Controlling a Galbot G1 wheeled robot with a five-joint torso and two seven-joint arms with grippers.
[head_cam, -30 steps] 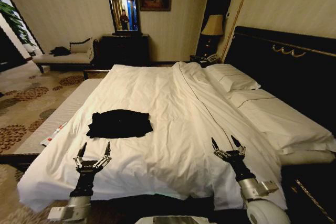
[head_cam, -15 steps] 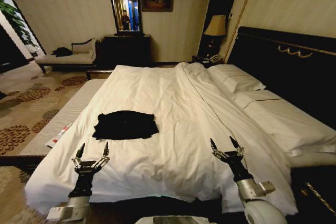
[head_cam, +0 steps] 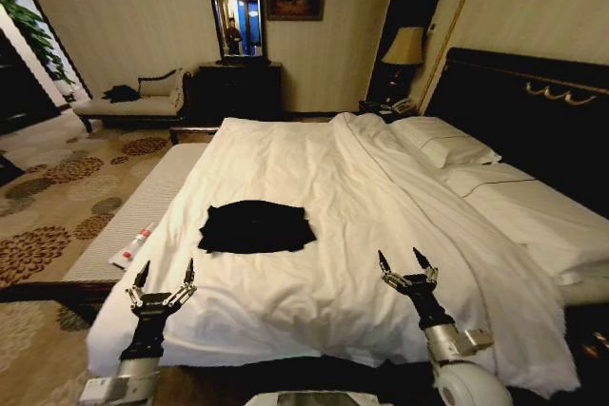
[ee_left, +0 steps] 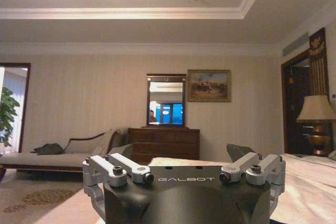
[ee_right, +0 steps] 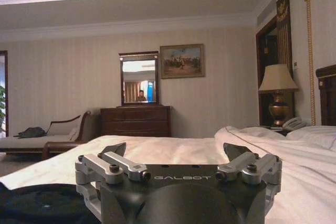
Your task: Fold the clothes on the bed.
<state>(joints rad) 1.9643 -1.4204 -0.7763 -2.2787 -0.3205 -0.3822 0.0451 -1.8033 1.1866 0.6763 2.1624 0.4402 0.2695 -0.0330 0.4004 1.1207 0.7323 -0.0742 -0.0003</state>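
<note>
White sheets cover the bed [head_cam: 314, 225] in the head view; its dark headboard [head_cam: 533, 111] runs along the right side, with pillows [head_cam: 447, 143] below it. The shirt [head_cam: 256, 226] lies flat on the left half of the mattress, black, roughly rectangular, well short of the near edge. No lettering can be made out on it. The left gripper [head_cam: 164, 275] hovers over the near left corner of the bed, jaws released, fingers spread and empty, pointing toward the shirt but apart from it. The right gripper [head_cam: 406, 264] hovers over the near edge to the right of centre, jaws likewise released and empty, well apart from the shirt. A pale bench [head_cam: 133, 221] stands along the bed's left side with a small tube [head_cam: 132, 246] on it. Left wrist view: the left gripper [ee_left: 185, 157] sits level, fingers apart, nothing between them; a dresser [ee_left: 164, 142] with mirror [ee_left: 166, 99] stands at the far wall, and a chaise [ee_left: 58, 153] beside it. Right wrist view: the right gripper [ee_right: 177, 153] is spread open over the sheet [ee_right: 173, 149], holding nothing; a dark edge of the shirt [ee_right: 42, 203] shows near it, and a lamp [ee_right: 277, 90] stands by the headboard.
</note>
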